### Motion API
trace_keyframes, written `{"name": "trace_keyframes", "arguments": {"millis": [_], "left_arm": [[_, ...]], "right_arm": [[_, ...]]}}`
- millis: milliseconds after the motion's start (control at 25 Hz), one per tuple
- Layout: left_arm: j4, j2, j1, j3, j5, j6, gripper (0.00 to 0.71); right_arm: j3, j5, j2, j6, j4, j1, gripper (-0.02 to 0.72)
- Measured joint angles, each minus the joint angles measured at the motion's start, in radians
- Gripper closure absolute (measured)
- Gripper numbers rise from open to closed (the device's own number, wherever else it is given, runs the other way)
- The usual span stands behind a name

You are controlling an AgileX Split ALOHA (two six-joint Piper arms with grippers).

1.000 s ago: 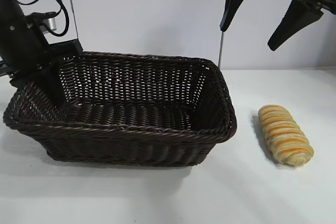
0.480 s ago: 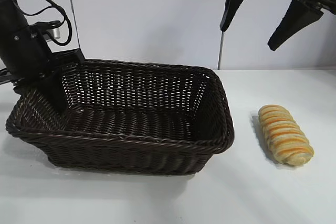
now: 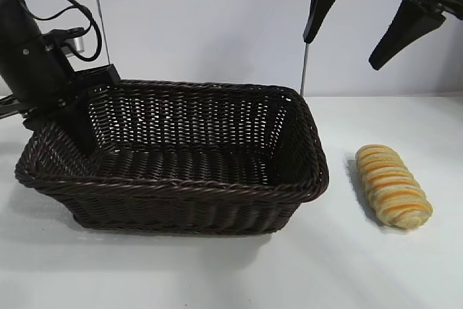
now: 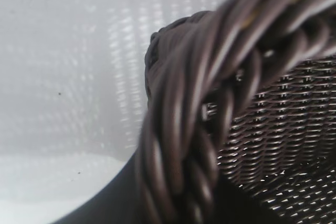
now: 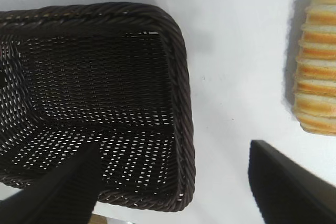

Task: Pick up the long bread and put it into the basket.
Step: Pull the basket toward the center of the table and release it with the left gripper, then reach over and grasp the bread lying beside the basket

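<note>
At frame left the left gripper (image 3: 72, 117) pinches the basket (image 3: 181, 193) rim, the right gripper (image 3: 362, 30) hangs wide open upper right, and the bread (image 3: 393, 186) lies on the table (image 3: 376, 265) at lower right.

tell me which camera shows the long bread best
The exterior view: the whole long bread lies on the table to the right of the basket, unobstructed. The right wrist view catches only part of it, cut off at the picture's edge. The left wrist view shows just the basket's braided rim, no bread.
</note>
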Motion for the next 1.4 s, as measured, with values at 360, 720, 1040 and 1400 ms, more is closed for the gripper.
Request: {"name": "trace_keyframes", "arguments": {"millis": [360, 720, 1040, 1400], "left_arm": [[-0.007, 0.000, 0.000, 0.000, -0.030, 0.000, 0.606], [-0.027, 0.000, 0.000, -0.001, -0.011, -0.008, 0.201], [0.057, -0.067, 0.000, -0.005, 0.030, -0.085, 0.089], [0.113, -0.232, 0.000, -0.005, 0.070, -0.113, 0.043]], "right_arm": [[0.000, 0.000, 0.000, 0.000, 0.000, 0.000, 0.144], [0.000, 0.000, 0.000, 0.000, 0.000, 0.000, 0.144], [0.000, 0.000, 0.000, 0.000, 0.000, 0.000, 0.144], [0.000, 0.000, 0.000, 0.000, 0.000, 0.000, 0.144]]}}
